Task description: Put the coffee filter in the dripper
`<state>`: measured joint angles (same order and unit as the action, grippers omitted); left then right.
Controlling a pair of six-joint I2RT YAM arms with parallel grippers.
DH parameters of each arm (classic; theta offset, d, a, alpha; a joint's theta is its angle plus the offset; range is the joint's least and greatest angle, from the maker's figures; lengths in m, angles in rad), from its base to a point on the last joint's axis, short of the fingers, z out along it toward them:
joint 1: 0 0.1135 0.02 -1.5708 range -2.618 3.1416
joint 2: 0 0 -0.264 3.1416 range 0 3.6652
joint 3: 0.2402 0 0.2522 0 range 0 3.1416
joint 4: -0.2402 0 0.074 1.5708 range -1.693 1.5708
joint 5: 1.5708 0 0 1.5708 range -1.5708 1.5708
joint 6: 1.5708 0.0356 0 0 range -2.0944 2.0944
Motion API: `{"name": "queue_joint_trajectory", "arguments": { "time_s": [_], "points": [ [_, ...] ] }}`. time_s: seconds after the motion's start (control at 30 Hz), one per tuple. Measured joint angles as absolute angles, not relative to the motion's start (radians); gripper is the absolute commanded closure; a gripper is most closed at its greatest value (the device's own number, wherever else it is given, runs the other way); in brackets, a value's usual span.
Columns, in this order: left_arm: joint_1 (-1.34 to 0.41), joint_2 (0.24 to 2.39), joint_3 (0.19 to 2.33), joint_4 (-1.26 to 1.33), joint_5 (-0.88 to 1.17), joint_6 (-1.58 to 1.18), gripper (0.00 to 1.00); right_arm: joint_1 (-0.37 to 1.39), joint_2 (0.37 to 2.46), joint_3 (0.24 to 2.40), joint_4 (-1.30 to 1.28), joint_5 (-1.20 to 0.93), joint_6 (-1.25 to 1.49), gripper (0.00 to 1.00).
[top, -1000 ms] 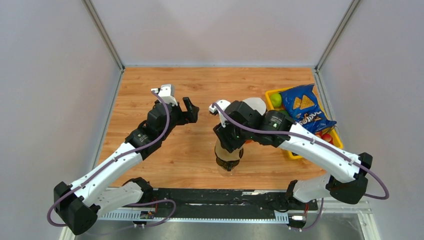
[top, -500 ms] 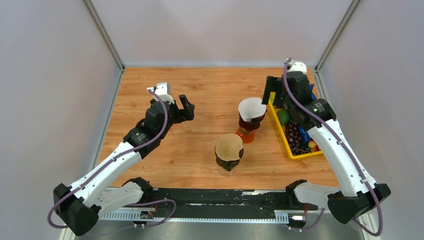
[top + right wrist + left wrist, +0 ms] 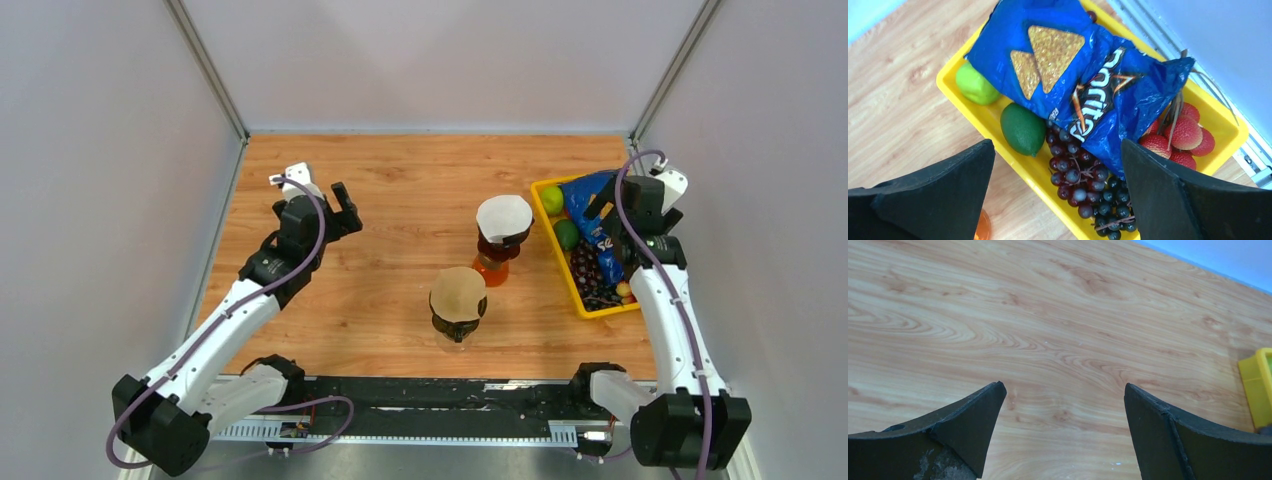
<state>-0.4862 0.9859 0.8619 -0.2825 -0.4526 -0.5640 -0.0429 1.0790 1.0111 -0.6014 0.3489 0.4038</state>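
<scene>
Everything is looking bright and evenly lit, with soft white light coming down from above. In the overhead view the table is showing only faint, fuzzy-edged shadows beside the left arm, and the walls are washing out a bit pale. The left wrist view is coming out crisp on the wood grain, while the left fingers are going slightly soft up close. In the right wrist view the chip bag is catching small glossy highlights on its creases, with no harsh glare, and the right fingers are blurring a touch.

A brown coffee filter sits in the dripper on the counter; the right gripper hangs above the yellow tray.
</scene>
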Motion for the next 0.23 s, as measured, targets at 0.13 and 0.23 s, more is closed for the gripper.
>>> {"name": "queue_joint_trajectory", "arguments": {
  "time_s": [0.13, 0.23],
  "points": [
    [-0.465, 0.974, 0.862, -0.322, -0.488, -0.565, 0.0, -0.043, 1.009, 0.966, -0.54, 0.41, 0.42, 0.0],
    [-0.451, 0.953, 0.86, -0.348, -0.521, -0.569, 0.0, -0.043, 0.962, 0.928, -0.492, 0.437, 0.426, 0.0]
  ]
}}
